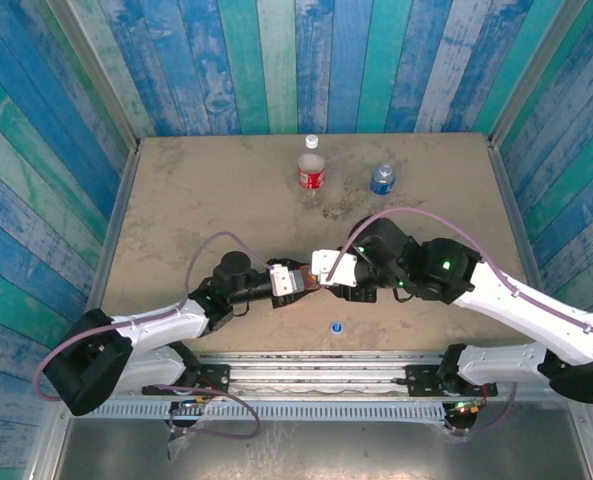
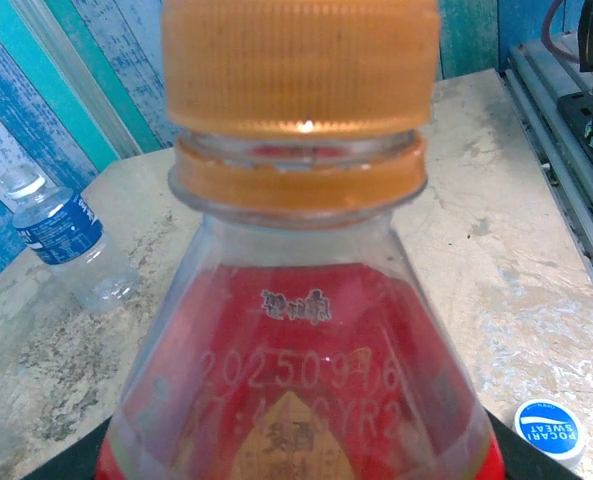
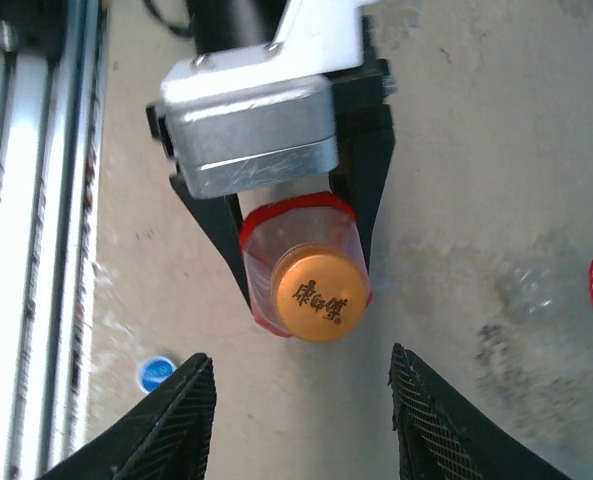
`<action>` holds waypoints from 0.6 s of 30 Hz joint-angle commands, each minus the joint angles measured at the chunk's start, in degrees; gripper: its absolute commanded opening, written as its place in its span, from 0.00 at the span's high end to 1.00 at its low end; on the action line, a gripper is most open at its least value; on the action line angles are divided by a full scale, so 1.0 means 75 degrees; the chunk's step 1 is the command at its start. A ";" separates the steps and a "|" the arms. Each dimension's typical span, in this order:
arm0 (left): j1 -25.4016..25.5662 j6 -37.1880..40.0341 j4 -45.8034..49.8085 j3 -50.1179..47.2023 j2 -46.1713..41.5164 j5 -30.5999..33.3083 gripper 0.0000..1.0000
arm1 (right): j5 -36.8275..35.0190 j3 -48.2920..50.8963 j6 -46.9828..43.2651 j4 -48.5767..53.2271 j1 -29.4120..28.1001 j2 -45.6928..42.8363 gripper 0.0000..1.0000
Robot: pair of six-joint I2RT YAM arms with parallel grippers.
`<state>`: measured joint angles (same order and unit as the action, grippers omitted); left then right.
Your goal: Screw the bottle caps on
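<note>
A blue round plastic screw cap [image 1: 336, 326] lies loose on the sandy surface [image 1: 196, 200] near the front rail, at 6 o'clock from the grippers. The left gripper [image 1: 294, 282] is clamped round a clear plastic bottle [image 3: 301, 235] with a red label, which lies level with its orange ribbed screw cap [image 3: 319, 297] pointing at the right gripper [image 3: 306, 420]. That gripper is part open and holds nothing.

If the right gripper closes off-centre, it could shove the neck sideways or cross-thread the cap. A weak left hold would let the bottle spin with the cap.

At 12 o'clock stands a clear plastic bottle with a red label [image 1: 312, 165], wearing a white cap [image 1: 312, 141]. At 1 o'clock, a shorter clear bottle with a blue label [image 1: 382, 178] is uncapped.
</note>
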<state>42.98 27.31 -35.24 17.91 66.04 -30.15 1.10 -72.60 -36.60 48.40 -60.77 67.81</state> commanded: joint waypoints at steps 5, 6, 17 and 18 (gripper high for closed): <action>0.0035 0.0217 0.0196 0.0204 0.0134 -0.0201 0.46 | -0.0210 -0.0422 -0.2263 0.0285 -0.0012 0.0771 0.51; 0.0035 0.0246 0.0234 0.0222 0.0164 -0.0187 0.46 | -0.0157 -0.0414 -0.2300 0.0283 -0.0012 0.0828 0.51; 0.0034 0.0235 0.0340 0.0275 0.0171 -0.0257 0.46 | 0.0089 -0.0600 -0.1787 0.0425 -0.0004 0.1224 0.81; 0.0034 0.0226 0.0340 0.0274 0.0171 -0.0245 0.46 | 0.0088 -0.0582 -0.1544 0.0423 0.0008 0.1223 0.82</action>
<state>43.03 28.77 -32.86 18.48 66.78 -31.27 0.43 -75.75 -50.94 50.26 -60.71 76.44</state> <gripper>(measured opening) 0.543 0.257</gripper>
